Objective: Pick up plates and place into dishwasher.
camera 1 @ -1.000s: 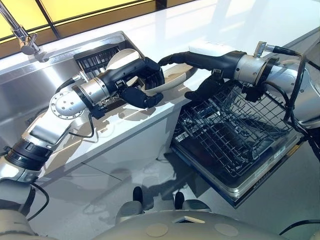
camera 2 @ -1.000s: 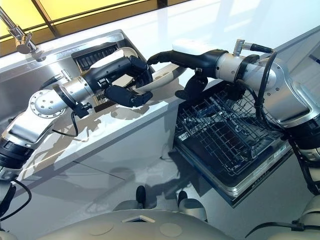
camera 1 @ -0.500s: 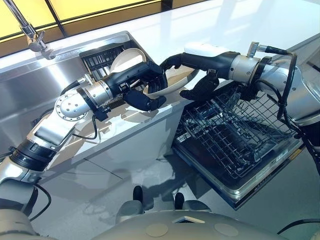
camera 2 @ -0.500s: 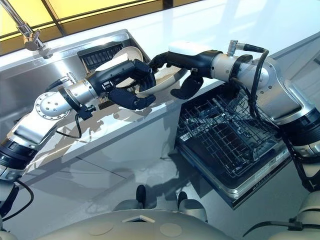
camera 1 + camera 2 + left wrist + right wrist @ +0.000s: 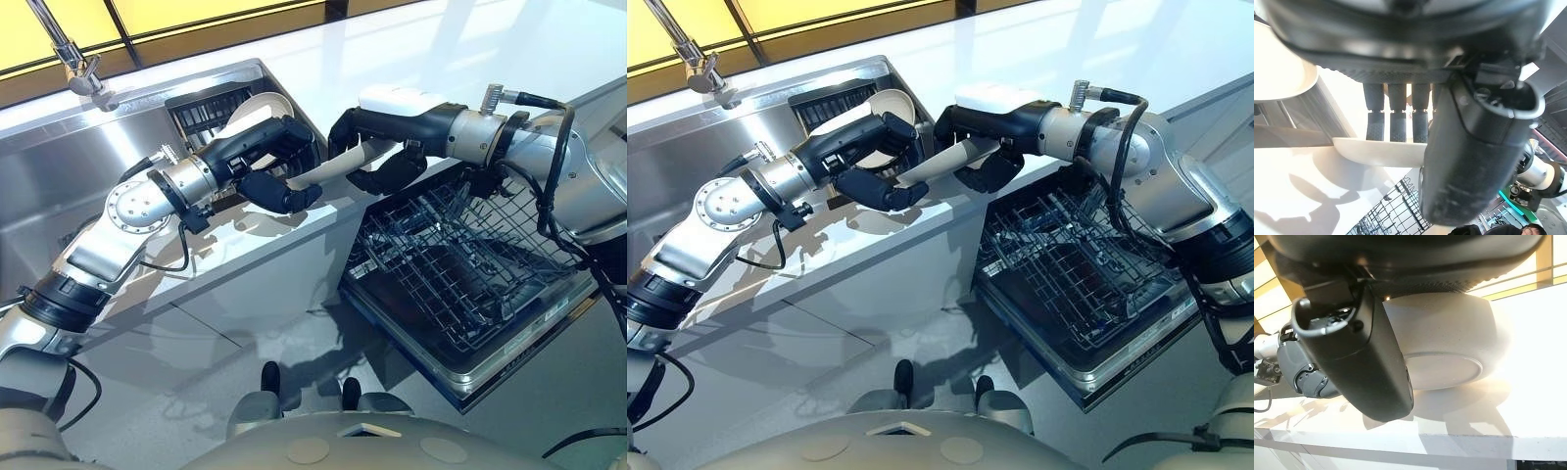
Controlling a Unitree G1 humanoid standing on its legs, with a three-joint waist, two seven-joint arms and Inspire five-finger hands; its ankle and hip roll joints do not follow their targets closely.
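So the step in hand looks like a hand-over: one plate is gripped by both hands at once, above the counter's front edge.

Far left lies the sink (image 5: 59,166), with a dark drainer (image 5: 201,108) at its right end and a second plate (image 5: 263,106) leaning in it, yet to be fetched. Just in front of that, the left hand (image 5: 274,166) reaches in from the sink side. Its fingers (image 5: 1393,115) curl over the near rim of the plate (image 5: 328,168) and its thumb closes from below, pinching that rim.

The plate is tilted, its right edge higher, and it seems to hang clear of the counter (image 5: 245,235), though the angle makes that hard to be sure of. The right hand (image 5: 382,127) takes its other side: the thumb lies across the underside and the fingers reach over the rim onto the inner face, so this hand is clamped on the plate too. The plate thus sits between the two hands, touching both.

Right of and below the hands, the dishwasher's wire basket (image 5: 460,255) is pulled out, and I can see no dishes in it.

Next, I judge, the left hand must let go, so that the right arm can swing the plate over the basket and stand it between the wires.
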